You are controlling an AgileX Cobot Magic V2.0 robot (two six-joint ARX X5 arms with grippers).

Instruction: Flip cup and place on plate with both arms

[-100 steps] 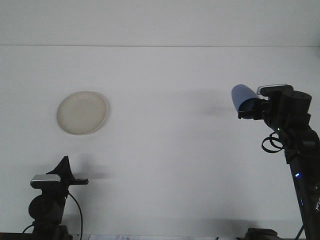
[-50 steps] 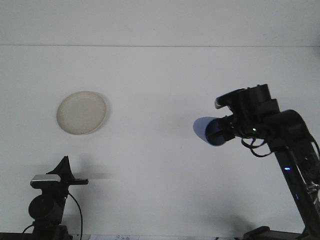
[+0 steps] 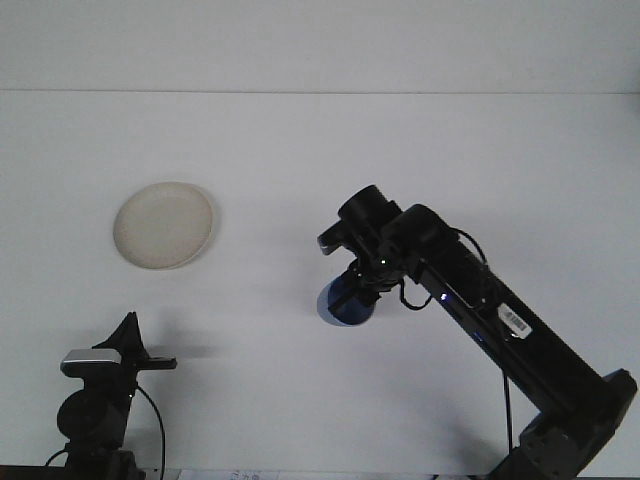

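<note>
Right hand point(image 3: 352, 292) clenched on blue cup point(image 3: 343, 303) mid-frame, left hand point(image 3: 128, 335) state unclear; risks slip at handover.

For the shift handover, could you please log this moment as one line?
right gripper: shut on blue cup, mid-table | left gripper: parked near front edge | round cream plate: bare, far left

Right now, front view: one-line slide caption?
Right arm carries the blue cup to table centre; cream plate waits far left, left arm parked.
</note>
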